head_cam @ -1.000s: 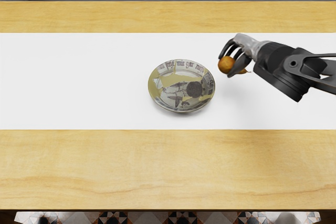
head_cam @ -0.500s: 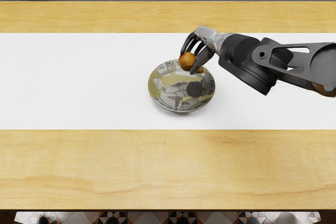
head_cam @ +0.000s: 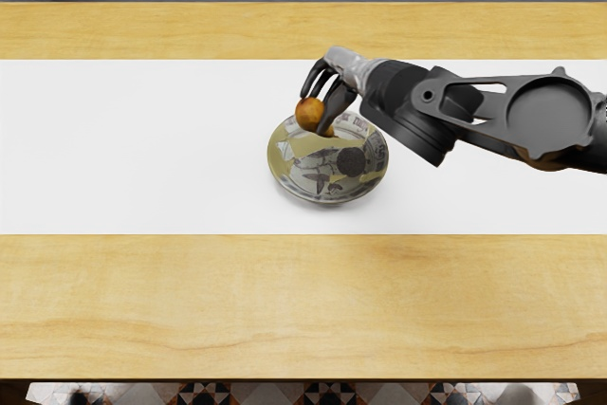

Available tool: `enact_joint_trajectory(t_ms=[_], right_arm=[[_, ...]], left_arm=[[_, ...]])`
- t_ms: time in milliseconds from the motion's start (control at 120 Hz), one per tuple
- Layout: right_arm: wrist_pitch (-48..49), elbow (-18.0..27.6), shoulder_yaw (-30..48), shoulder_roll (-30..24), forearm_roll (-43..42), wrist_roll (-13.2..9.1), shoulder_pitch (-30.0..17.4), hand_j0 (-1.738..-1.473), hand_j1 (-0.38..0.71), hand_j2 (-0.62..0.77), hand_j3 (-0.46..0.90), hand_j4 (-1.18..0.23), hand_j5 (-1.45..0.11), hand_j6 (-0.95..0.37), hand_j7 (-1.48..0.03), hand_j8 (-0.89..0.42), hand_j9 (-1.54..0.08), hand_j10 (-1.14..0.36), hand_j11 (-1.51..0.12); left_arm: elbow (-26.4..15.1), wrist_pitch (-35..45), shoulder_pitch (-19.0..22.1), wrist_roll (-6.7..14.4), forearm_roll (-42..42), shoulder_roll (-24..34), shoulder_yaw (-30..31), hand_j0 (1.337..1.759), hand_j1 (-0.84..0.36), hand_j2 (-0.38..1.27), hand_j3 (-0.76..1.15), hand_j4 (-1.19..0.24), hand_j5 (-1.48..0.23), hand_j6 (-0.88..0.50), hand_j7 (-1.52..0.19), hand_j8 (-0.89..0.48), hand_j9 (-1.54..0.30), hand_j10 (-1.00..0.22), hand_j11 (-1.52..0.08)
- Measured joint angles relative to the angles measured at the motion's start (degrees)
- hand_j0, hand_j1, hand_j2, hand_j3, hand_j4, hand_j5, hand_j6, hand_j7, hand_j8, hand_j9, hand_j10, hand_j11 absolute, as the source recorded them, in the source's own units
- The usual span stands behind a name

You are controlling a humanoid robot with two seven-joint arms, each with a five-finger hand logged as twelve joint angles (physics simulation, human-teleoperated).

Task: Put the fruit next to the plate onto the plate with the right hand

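A small orange fruit (head_cam: 309, 114) hangs in the curled fingers of my right hand (head_cam: 322, 97), just over the far rim of the plate (head_cam: 285, 170). The plate is a shallow, shiny metallic dish with a dark patterned inside, lying in the middle of the white table runner. My right arm (head_cam: 474, 120) reaches in from the right edge, dark grey with a round joint housing. The fruit sits above the plate's back-left part and is not touching the dish surface as far as I can tell. My left arm does not show.
A white runner (head_cam: 142, 149) crosses the wooden table (head_cam: 285, 301) from left to right. A wooden strip and a dark grey floor band lie at the far side. A patterned floor edge shows below the table's near edge.
My right hand has carried the fruit leftward from beside the plate's right side to over the plate's far rim, and the arm has stretched further into view.
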Motion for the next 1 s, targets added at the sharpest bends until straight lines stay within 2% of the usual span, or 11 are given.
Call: enact_joint_trajectory(t_ms=[83,150,233,333,533,608,717,767,892,1000], right_arm=[[0.95,-1.62,0.01,1.31,0.49,-0.03,0.26,-1.658,0.15,0.33,0.00,-0.51,-0.70,-0.35,-0.68,-0.39,-0.70,-0.51,-0.70],[1.35,-2.31,0.00,2.01,0.97,-0.04,0.48,-1.658,0.01,0.24,0.00,-0.37,-0.51,-0.25,-0.49,-0.28,-0.50,-0.37,-0.50],[1.63,-2.67,0.00,2.43,1.29,-0.05,0.74,-1.658,-0.11,0.16,0.00,-0.25,-0.34,-0.17,-0.33,-0.19,-0.33,-0.24,-0.34],[1.89,-2.62,0.09,2.62,1.57,-0.05,0.92,-1.658,-0.20,0.10,0.00,-0.15,-0.21,-0.10,-0.20,-0.12,-0.20,-0.15,-0.21],[1.84,-0.71,2.14,2.04,6.76,-0.05,0.83,-1.658,-0.29,0.04,0.00,-0.06,-0.08,-0.04,-0.08,-0.04,-0.08,-0.06,-0.08],[1.94,1.46,5.21,1.48,8.05,-0.06,-0.05,-1.658,-0.31,0.03,0.00,-0.04,-0.05,-0.03,-0.05,-0.03,-0.05,-0.04,-0.05],[3.37,6.87,11.47,1.05,10.99,-0.06,-1.60,-1.658,-0.33,0.02,0.00,-0.02,-0.03,-0.02,-0.03,-0.02,-0.03,-0.02,-0.03],[7.21,8.42,15.59,0.96,13.43,-0.06,-4.04,-1.658,-0.33,0.01,0.00,-0.02,-0.02,-0.01,-0.02,-0.01,-0.02,-0.02,-0.02],[22.89,10.72,28.03,0.11,19.41,-0.06,-14.40,-1.658,-0.34,0.01,0.00,-0.01,-0.01,-0.01,-0.01,-0.01,-0.01,-0.01,-0.01],[34.68,11.58,32.74,-3.81,26.90,-0.06,-18.48,-1.658,-0.34,0.00,0.00,-0.01,-0.01,0.00,-0.01,-0.01,-0.01,-0.01,-0.01]], left_arm=[[0.00,0.00,0.00,0.00,0.01,0.00,-0.01,1.658,0.33,0.00,0.00,-0.01,-0.02,-0.01,-0.02,-0.01,-0.02,-0.01,-0.02],[0.00,0.00,0.00,0.00,0.00,0.00,-0.02,1.658,0.33,0.00,0.00,-0.01,-0.02,-0.01,-0.02,-0.01,-0.02,-0.01,-0.02],[0.00,0.00,0.00,0.00,0.00,0.00,0.00,1.658,0.33,0.00,0.00,-0.01,-0.02,-0.01,-0.02,-0.01,-0.02,-0.01,-0.02],[0.00,0.00,0.00,0.00,0.00,0.00,0.00,1.658,0.33,0.00,0.00,-0.01,-0.02,-0.01,-0.02,-0.01,-0.02,-0.01,-0.02],[0.00,0.00,0.00,0.00,0.01,0.00,0.00,1.658,0.33,0.00,0.00,-0.01,-0.02,-0.01,-0.02,-0.01,-0.02,-0.01,-0.02],[0.00,0.00,0.05,0.00,0.01,0.00,-0.01,1.658,0.33,0.00,0.00,-0.01,-0.02,-0.01,-0.02,-0.01,-0.02,-0.01,-0.02],[0.00,0.00,0.09,0.00,0.01,0.00,0.00,1.658,0.33,0.00,0.00,-0.01,-0.02,-0.01,-0.02,-0.01,-0.02,-0.01,-0.02],[0.00,0.00,0.09,0.00,0.01,0.00,0.00,1.658,0.33,0.00,0.00,-0.01,-0.02,-0.01,-0.02,-0.01,-0.02,-0.01,-0.02],[0.00,0.00,0.09,0.00,0.02,0.00,0.01,1.658,0.33,0.00,0.00,-0.01,-0.02,-0.01,-0.02,-0.01,-0.02,-0.01,-0.02],[0.02,0.00,0.09,0.00,-0.01,0.00,-0.02,1.658,0.33,0.00,0.00,-0.01,-0.02,-0.01,-0.02,-0.01,-0.02,-0.01,-0.02]])
